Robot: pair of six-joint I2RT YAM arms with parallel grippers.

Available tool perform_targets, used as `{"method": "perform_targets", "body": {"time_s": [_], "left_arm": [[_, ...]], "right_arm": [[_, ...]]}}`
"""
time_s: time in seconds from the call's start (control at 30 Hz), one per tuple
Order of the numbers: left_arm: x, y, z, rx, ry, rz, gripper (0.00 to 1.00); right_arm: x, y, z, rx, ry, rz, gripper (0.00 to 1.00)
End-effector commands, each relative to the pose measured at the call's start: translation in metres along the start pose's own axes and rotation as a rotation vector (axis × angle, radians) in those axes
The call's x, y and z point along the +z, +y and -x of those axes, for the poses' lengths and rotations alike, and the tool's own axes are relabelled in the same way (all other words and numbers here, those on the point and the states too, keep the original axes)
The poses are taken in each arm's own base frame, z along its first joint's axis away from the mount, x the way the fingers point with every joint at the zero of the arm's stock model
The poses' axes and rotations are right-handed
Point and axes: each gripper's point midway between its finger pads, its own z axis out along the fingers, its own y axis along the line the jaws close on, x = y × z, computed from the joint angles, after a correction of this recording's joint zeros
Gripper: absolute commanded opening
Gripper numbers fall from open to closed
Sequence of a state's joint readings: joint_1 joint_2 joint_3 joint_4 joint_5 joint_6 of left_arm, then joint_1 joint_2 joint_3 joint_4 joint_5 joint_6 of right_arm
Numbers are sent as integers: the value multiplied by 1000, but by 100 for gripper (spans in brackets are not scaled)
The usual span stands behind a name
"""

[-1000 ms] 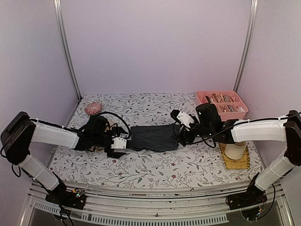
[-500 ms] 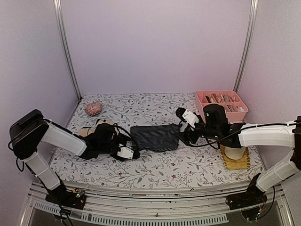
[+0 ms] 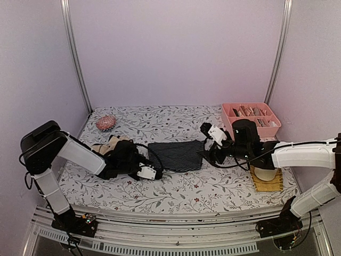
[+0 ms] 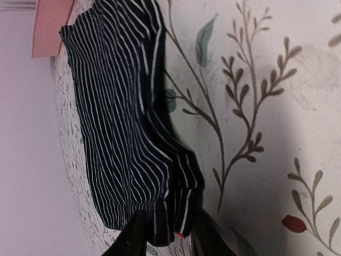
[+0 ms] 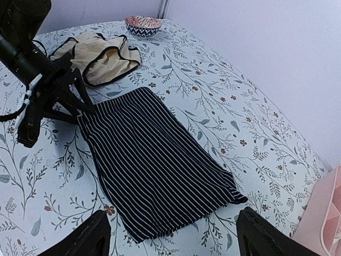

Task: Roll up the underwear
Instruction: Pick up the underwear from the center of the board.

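Underwear (image 3: 175,156), navy striped, is lying flat in the middle of the table (image 3: 213,186), soft and limp. Left gripper (image 4: 169,236) is straddling its near-left hem corner, a sensible hold, though I cannot tell if it is pinching. Right gripper (image 5: 173,234) is hovering spread wide.

The left arm (image 3: 80,154) and the right arm (image 3: 299,152) look like twins. Each has a smooth white shell along its long link and chunky black housings at the joints. Thin black cables trail beside them (one loops loose by the left wrist). The left hand (image 3: 158,171) and the right hand (image 3: 205,154) have black fingers behind a white block. Tiny coloured lights glow on the left base (image 3: 81,224).
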State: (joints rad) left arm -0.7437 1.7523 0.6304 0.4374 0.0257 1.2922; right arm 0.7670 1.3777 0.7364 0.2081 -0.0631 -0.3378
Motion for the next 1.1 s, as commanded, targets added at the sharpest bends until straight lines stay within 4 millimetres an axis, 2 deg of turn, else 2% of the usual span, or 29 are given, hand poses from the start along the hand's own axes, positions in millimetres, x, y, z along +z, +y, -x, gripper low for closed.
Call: {"method": "perform_targets", "body": {"time_s": [0.0,0.1,0.17,0.2,0.43,0.57,0.73,0.9,1.07], "left_arm": [[6,0,1,-9,5,5,25],[6,1,1,-24,1,5,15],[5,5,1,-42,-4,5,4],[4,7,3,-55,-14,2,2],[0,30,2,-212,-65,-47,0],[-7,47,3,-289,-111,-77,0],[-17,56,-2,-309,-140,-84,0],[-22,55,1,-321,-164,-112,0],[-23,62,2,-344,-172,-118,0]], "right_arm": [[-4,13,6,-59,-38,32,85],[-2,32,-5,-176,-48,62,88],[2,46,-14,-262,-46,80,91],[6,49,-20,-312,-34,77,91],[41,65,-58,-471,136,79,91],[45,75,-68,-520,165,106,89],[53,73,-79,-555,216,91,84],[66,68,-95,-607,291,60,78],[73,69,-100,-640,314,54,78]]}}
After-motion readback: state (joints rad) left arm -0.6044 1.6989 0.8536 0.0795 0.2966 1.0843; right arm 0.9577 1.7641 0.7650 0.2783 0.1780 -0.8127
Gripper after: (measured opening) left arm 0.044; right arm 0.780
